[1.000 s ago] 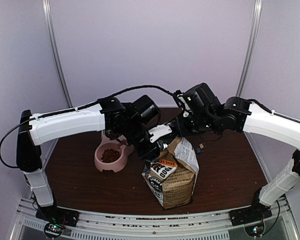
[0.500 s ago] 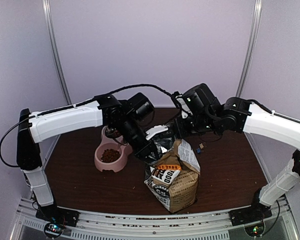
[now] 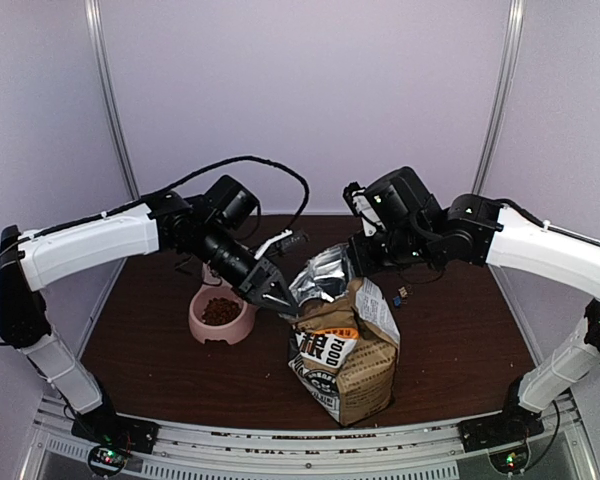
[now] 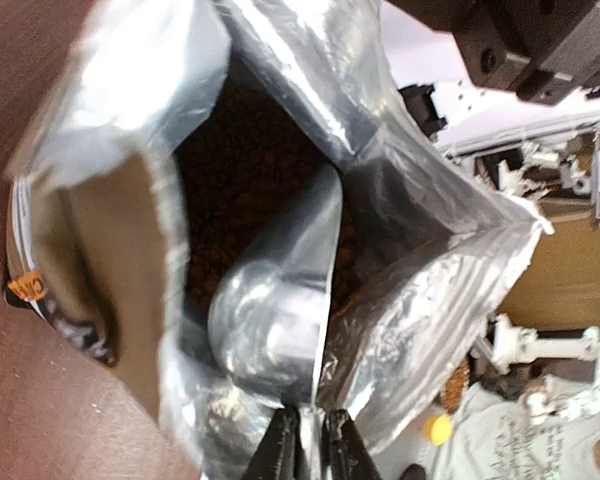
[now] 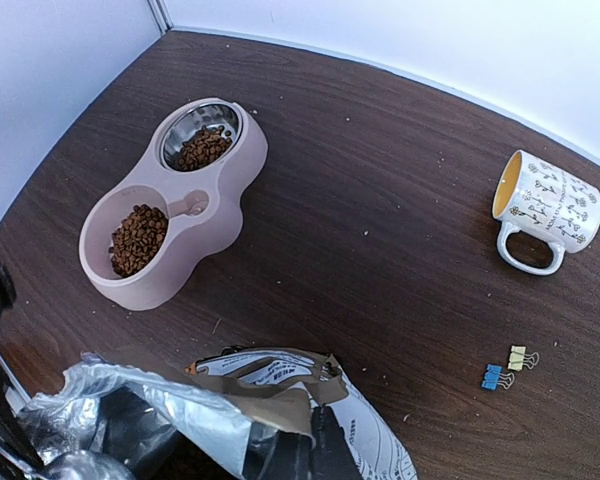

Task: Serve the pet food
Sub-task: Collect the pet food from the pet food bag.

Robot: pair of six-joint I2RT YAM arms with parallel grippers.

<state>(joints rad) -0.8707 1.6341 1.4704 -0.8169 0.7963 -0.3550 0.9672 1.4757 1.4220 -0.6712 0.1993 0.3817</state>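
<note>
As left pincer point(image 4: 312, 445) apparently nips scoop point(image 4: 275, 310) and right pincer point(image 5: 302, 455) the bag point(image 5: 195, 415), kibble point(image 5: 137, 240) shows small, dark brown.

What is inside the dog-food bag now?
Dark brown kibble and the silver metal scoop, held by the left gripper. The scoop and foil lining hide what lies deeper; whether the scoop is loaded cannot be seen.
</note>
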